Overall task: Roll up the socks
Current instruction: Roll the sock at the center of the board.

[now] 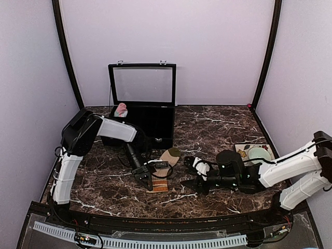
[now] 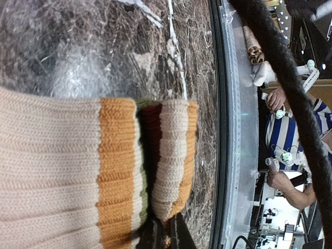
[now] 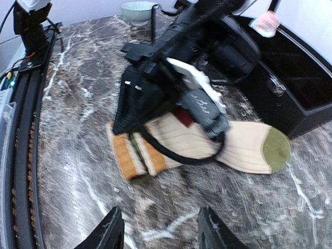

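Nearest the arms, the right claw (image 3: 162, 236) hovers low over the tabletop (image 3: 78, 171), its fingers apart with nothing between them, just short of the tan sock (image 3: 244, 148). The sock's striped cuff (image 2: 174, 155) is turned over on itself in 1 short fold, which looks like the start of a roll. The left claw (image 1: 147, 178) is closed there, apparently pinching the fabric. The rest of the sock lies flat toward its olive toe. Whether a 2nd tan sock lies beneath it cannot be told. Farther back, in the open black box (image 1: 155, 122), the pink sock (image 1: 121, 110) sits as a small bundle, seemingly finished. So roughly half appears done, with the tan roll barely begun.
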Controlling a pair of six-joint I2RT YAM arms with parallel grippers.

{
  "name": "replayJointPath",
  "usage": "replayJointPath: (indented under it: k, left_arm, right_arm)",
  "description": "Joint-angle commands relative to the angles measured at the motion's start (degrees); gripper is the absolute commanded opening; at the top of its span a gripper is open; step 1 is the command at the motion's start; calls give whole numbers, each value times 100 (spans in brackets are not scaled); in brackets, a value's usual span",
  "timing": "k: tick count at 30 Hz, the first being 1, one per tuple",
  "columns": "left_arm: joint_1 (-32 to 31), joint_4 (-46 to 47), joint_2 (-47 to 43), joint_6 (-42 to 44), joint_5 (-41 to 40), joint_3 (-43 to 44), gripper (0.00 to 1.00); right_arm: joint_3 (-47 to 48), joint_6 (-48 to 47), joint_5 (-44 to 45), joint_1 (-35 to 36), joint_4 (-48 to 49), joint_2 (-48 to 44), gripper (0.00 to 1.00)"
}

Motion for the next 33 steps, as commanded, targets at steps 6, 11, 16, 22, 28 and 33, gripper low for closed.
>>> replayJointPath:
  k: [6,11,16,22,28,33]
  left_arm:
    - [105,24,434,-346,-748,258,0]
    - [90,40,534,-492,-976,431,0]
    - [90,84,545,-528,-1043,426,0]
    - [85,83,543,-506,-1044,450,0]
    - [84,83,543,-467,-1043,450,0]
    - [83,84,565,-458,-1256,465,0]
  right_arm:
    - [1202,-1260,-920,631,-480,1251,42]
    - [1829,-1642,-1228,633,-651,1990,37]
    - [2264,-1994,-1132,628,-714,2534,35]
    - [2434,-2193,-885,580,-600,2877,37]
    - [2465,-2272,-704,480,-535,3060,36]
    - [2469,-2364,-556,480,-488,3000,37]
